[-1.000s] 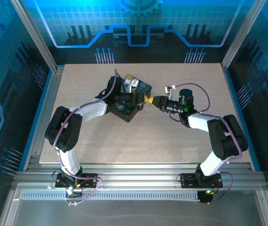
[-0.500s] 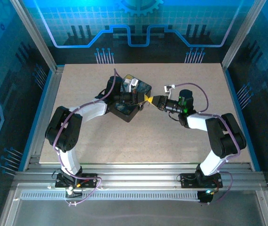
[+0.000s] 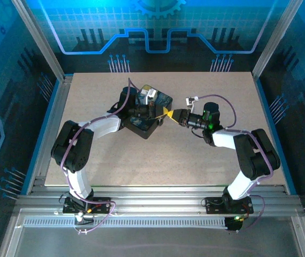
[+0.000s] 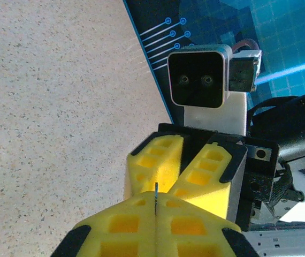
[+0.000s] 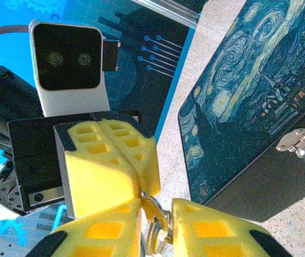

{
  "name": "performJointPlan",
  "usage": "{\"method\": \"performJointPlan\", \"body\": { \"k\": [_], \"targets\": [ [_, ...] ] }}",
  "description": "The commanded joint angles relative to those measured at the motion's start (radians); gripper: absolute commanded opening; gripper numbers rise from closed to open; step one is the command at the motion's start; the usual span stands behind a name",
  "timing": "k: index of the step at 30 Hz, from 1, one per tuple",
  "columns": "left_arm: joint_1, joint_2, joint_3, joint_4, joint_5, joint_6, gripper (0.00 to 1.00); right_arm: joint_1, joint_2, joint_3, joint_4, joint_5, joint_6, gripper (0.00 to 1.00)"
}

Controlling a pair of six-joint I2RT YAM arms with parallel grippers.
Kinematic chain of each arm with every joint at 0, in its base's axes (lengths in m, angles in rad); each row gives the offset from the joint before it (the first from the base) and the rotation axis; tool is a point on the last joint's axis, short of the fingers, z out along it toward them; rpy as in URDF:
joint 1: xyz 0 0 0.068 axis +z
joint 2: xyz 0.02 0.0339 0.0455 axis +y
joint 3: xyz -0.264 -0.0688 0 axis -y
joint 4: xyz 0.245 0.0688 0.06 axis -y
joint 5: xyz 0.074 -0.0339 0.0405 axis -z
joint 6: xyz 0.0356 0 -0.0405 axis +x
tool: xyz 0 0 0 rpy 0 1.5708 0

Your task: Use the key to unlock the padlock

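Observation:
My left gripper (image 4: 155,202) is shut on the key (image 4: 155,191), a thin grey sliver seen edge-on that sticks out a little past its yellow tips. Straight ahead of it are the right gripper's fingers (image 4: 153,166), tip to tip with mine. In the right wrist view my right gripper (image 5: 157,217) is part open around the padlock (image 5: 161,224), a small silvery piece with a looped shackle wedged between the pads. The left gripper's fingers (image 5: 107,163) touch the padlock's top end. From above, both grippers meet at the left gripper (image 3: 162,112) and the right gripper (image 3: 170,113), just right of the box.
The dark box (image 5: 249,91) with the swirling blue-and-yellow painted lid lies beside the grippers, its silver latch (image 5: 298,142) on the front face. In the top view the box (image 3: 163,99) sits under the left wrist. The speckled table (image 3: 158,160) stretches towards the arm bases.
Both grippers have stayed tip to tip beside the box. The right wrist has edged a little left and towards the far side; the left wrist has shifted only slightly.

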Motion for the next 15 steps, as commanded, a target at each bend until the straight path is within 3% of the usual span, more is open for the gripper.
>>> {"method": "performJointPlan", "body": {
  "k": [1,9,15],
  "targets": [
    [-0.001,0.003,-0.018,0.047,0.075,0.003,0.00,0.005,-0.021,0.003,0.003,0.008,-0.007,0.24],
    [-0.004,0.014,-0.027,0.098,0.115,-0.023,0.00,0.006,-0.018,0.026,0.001,-0.010,-0.007,0.15],
    [-0.004,0.016,-0.037,0.099,0.141,-0.012,0.00,0.009,-0.021,0.028,-0.004,-0.028,-0.024,0.02]
  ]
}}
